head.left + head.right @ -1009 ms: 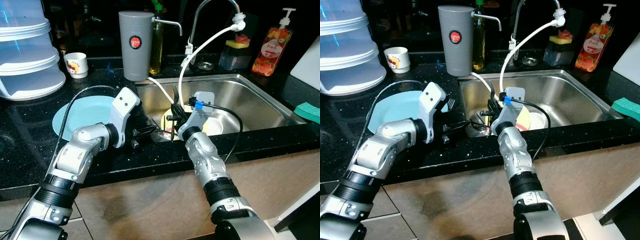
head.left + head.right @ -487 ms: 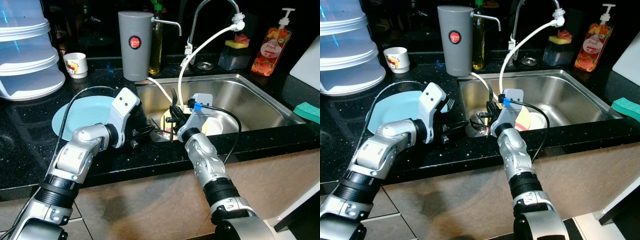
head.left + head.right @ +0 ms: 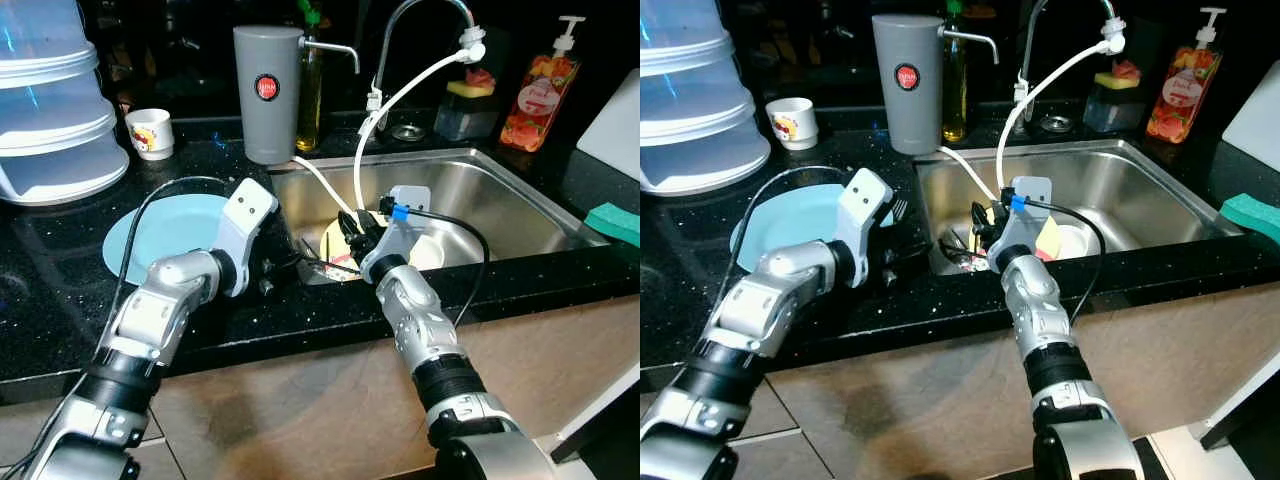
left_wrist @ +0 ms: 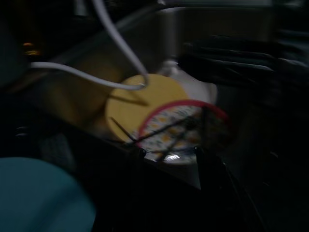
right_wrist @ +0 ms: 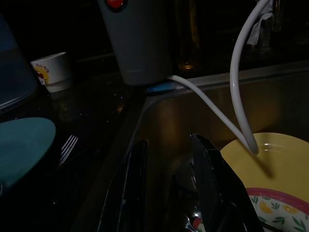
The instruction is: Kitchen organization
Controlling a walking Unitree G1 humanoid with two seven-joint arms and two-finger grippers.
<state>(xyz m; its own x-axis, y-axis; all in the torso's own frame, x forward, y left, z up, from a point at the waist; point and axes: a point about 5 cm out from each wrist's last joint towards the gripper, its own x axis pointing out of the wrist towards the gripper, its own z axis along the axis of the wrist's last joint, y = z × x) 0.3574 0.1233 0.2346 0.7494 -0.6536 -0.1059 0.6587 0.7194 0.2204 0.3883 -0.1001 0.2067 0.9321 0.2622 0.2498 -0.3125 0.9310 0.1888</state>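
**Sink corner, both grippers at the dishes**

Countertop [image 3: 60, 260] is black stone; steel sink [image 3: 500, 200] sits right of centre. We note the left gripper [image 3: 290, 265] at the sink's near left corner, reaching toward 3 o'clock; its fingers appear as thin dark prongs in the left wrist view, a gap between them, nothing clearly held. Right gripper [image 3: 352, 228] hovers over the basin, its fingers [image 5: 207, 179] parted with nothing between them.

Task items: yellow plate [image 5: 275, 164] lies in the basin's left part, with a red-rimmed patterned plate [image 4: 186, 128] overlapping it. A white hose [image 3: 400, 95] runs from the faucet [image 3: 420, 15] down onto the yellow plate. Light blue plate [image 3: 165, 230] rests on the counter at 9 o'clock from the sink; a fork [image 5: 67, 147] lies just beside its edge.

At 12 o'clock: grey canister [image 3: 267, 92], small printed cup [image 3: 150, 132], soap bottle [image 3: 535, 90]. Green sponge [image 3: 615, 222] at 3 o'clock.
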